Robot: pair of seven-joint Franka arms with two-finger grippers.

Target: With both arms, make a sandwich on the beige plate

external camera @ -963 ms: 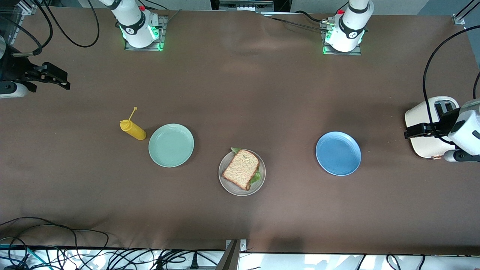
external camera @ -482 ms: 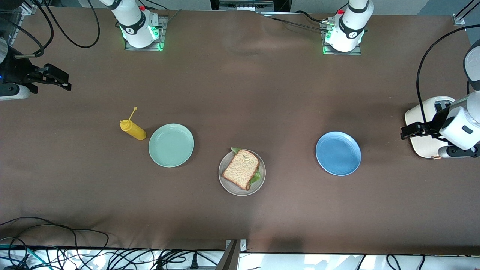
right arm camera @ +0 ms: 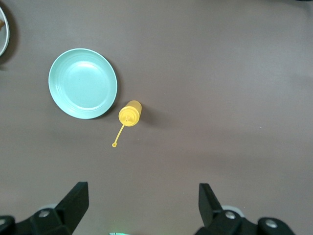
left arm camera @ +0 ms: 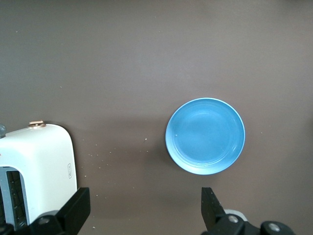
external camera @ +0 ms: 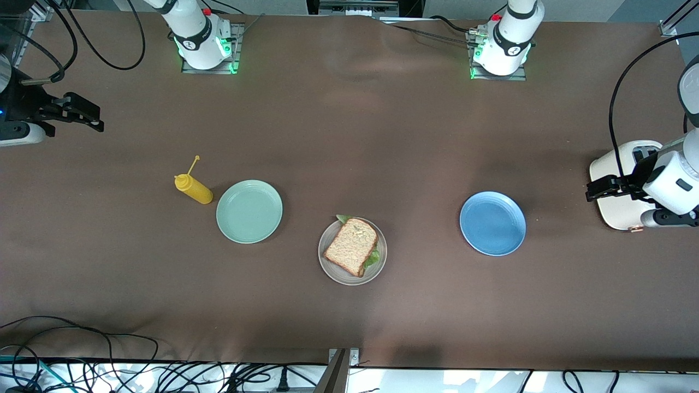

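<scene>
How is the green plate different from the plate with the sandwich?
The mint green plate is bare; the beige plate holds the sandwich. The green plate sits toward the right arm's end, beside the yellow bottle; the beige plate lies nearer the front camera, mid-table. Both are round with raised rims.

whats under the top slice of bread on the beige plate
Green lettuce pokes out from under the top slice at two edges, on the beige plate. The bread covers anything else beneath it.
</scene>
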